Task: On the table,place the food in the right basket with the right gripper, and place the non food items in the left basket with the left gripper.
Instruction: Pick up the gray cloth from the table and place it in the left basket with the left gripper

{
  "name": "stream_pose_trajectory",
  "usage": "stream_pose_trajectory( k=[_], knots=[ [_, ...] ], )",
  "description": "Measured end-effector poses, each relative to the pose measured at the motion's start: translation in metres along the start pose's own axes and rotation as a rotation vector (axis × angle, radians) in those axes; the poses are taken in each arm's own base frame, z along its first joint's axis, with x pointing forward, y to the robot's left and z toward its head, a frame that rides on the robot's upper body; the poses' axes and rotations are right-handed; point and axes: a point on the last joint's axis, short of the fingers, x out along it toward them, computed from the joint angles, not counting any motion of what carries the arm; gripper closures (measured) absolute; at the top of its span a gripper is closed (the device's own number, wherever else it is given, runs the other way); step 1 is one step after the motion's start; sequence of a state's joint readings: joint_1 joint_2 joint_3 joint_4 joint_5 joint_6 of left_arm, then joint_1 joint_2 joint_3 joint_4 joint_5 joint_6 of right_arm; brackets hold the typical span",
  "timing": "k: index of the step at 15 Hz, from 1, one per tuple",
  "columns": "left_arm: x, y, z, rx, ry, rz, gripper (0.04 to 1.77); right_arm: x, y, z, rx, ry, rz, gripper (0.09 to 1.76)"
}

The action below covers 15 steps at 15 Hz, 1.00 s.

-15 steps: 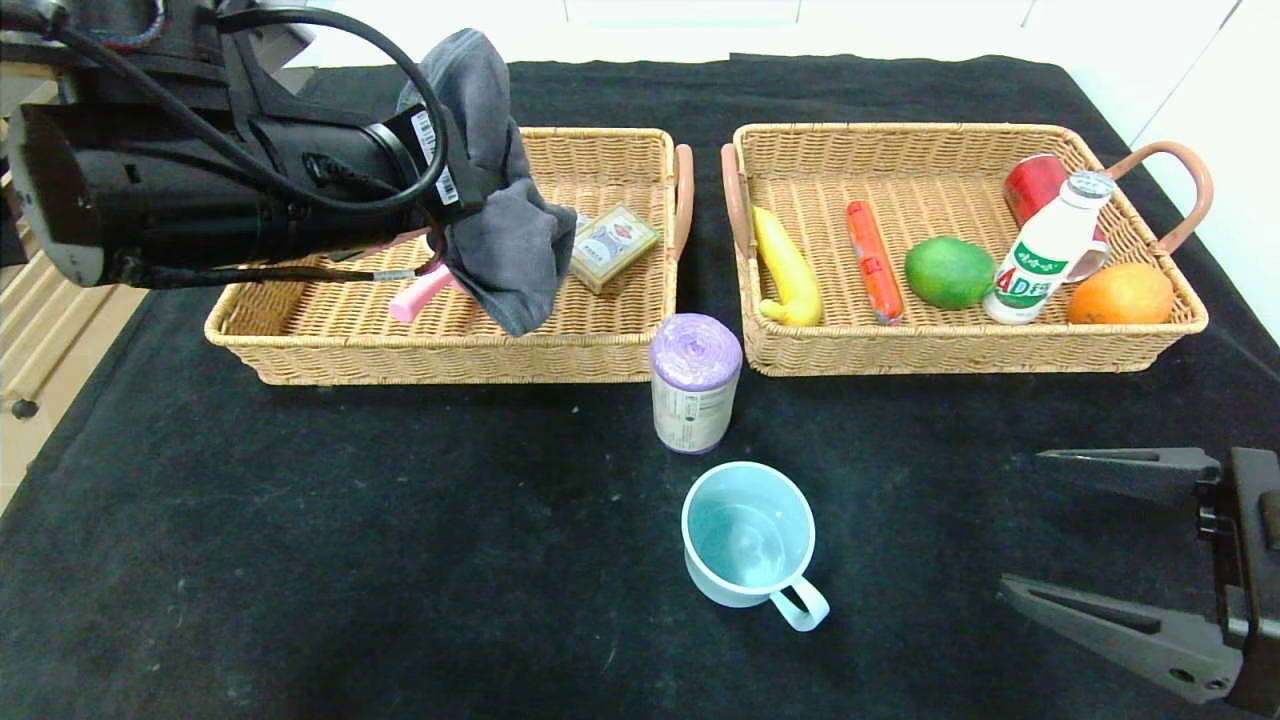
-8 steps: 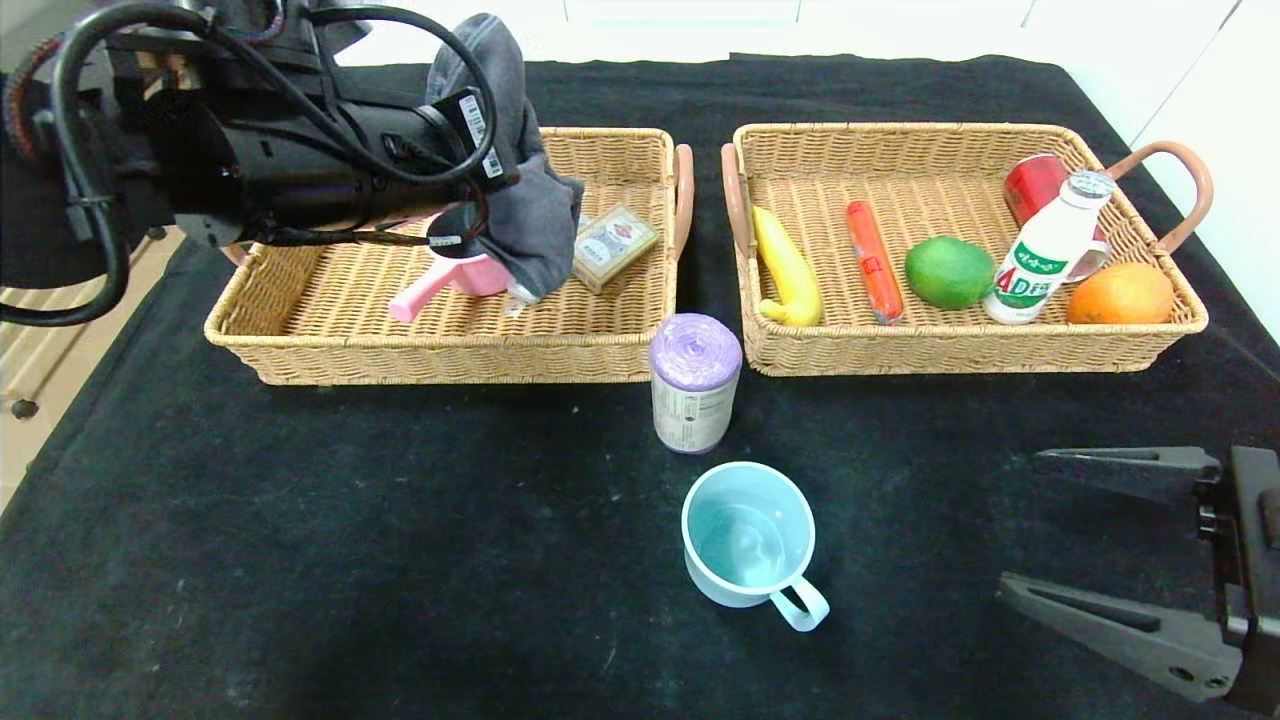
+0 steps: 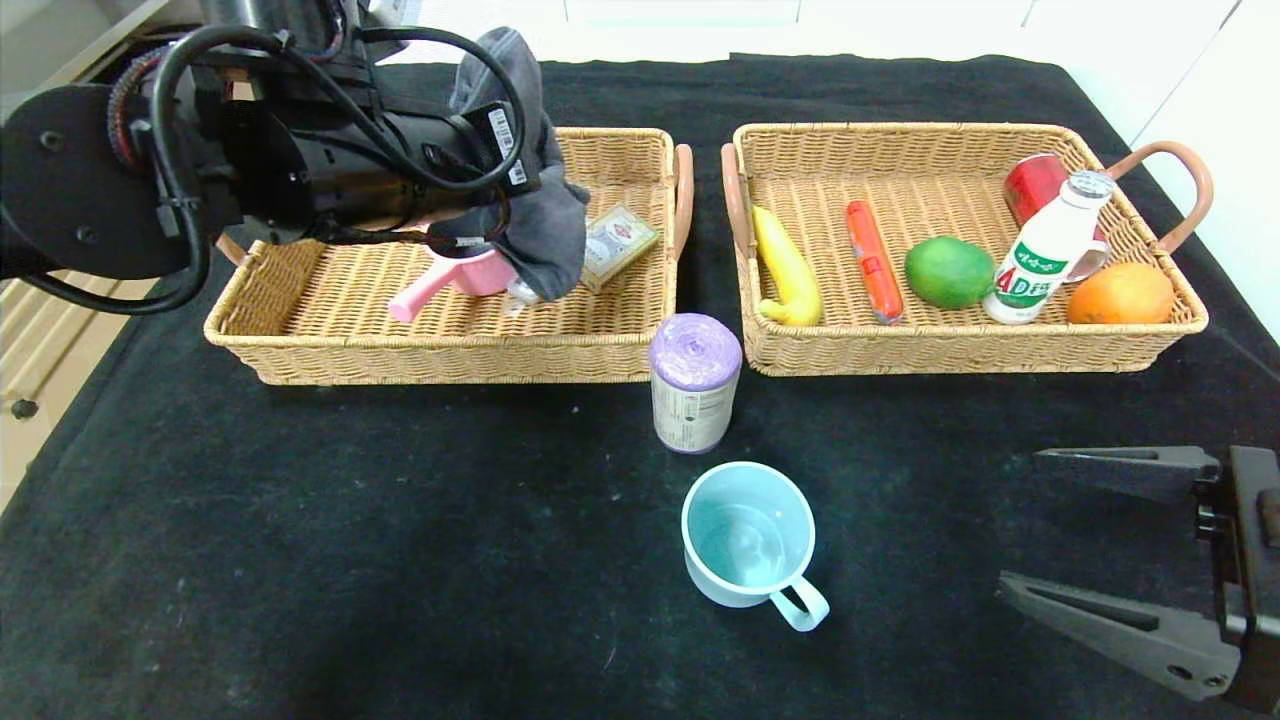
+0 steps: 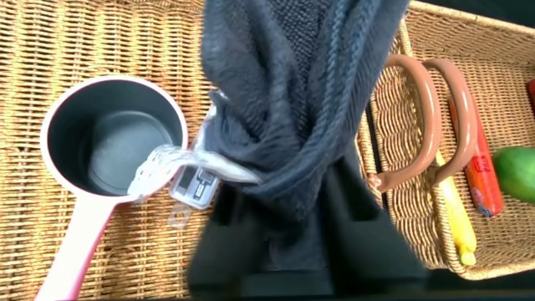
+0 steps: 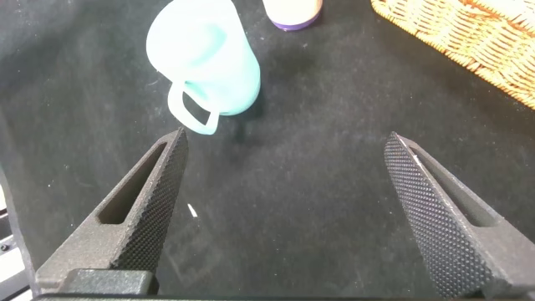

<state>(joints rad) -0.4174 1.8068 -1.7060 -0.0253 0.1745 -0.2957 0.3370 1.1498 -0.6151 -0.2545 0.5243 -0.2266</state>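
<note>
My left gripper (image 3: pixel 515 195) is over the left basket (image 3: pixel 440 362), shut on a grey cloth (image 3: pixel 545 225) that hangs down onto the basket's contents. In the left wrist view the cloth (image 4: pixel 284 117) drapes between my left gripper's (image 4: pixel 292 221) dark fingers and hides their tips. A pink scoop (image 3: pixel 455 278), a clear packet (image 4: pixel 188 171) and a card box (image 3: pixel 615 243) lie in this basket. A purple roll (image 3: pixel 695 385) and a light blue mug (image 3: pixel 748 535) stand on the table. My right gripper (image 3: pixel 1020 525) is open and empty at the front right.
The right basket (image 3: pixel 960 357) holds a banana (image 3: pixel 787 265), a sausage (image 3: pixel 873 260), a lime (image 3: pixel 948 272), a white bottle (image 3: pixel 1045 255), a red can (image 3: pixel 1033 182) and an orange (image 3: pixel 1120 293). The mug (image 5: pixel 205 54) shows ahead of my right gripper (image 5: pixel 284 184).
My left arm has swung farther over the left basket with the grey cloth, uncovering the pink scoop. The right arm has not moved.
</note>
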Motion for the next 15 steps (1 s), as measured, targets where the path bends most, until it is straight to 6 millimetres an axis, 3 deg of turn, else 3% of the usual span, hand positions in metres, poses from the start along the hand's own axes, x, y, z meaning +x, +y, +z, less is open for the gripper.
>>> stream_pose_trajectory(
  k=[3, 7, 12, 15],
  knots=[
    [0.002, 0.000, -0.001, 0.004, 0.004, 0.002, 0.87, 0.000, 0.000, 0.000, 0.000, 0.000, 0.001, 0.14],
    [0.003, 0.000, -0.004, 0.006, 0.016, 0.006, 0.56, 0.000, 0.000, 0.000, -0.001, 0.000, 0.000, 0.14],
    [0.001, -0.001, -0.007, 0.024, 0.032, 0.016, 0.34, 0.000, 0.001, 0.000, -0.001, 0.000, 0.002, 0.14],
    [-0.011, -0.014, -0.013, 0.057, 0.102, -0.012, 0.26, -0.004, 0.003, 0.001, -0.014, -0.012, -0.001, 0.14]
  ],
)
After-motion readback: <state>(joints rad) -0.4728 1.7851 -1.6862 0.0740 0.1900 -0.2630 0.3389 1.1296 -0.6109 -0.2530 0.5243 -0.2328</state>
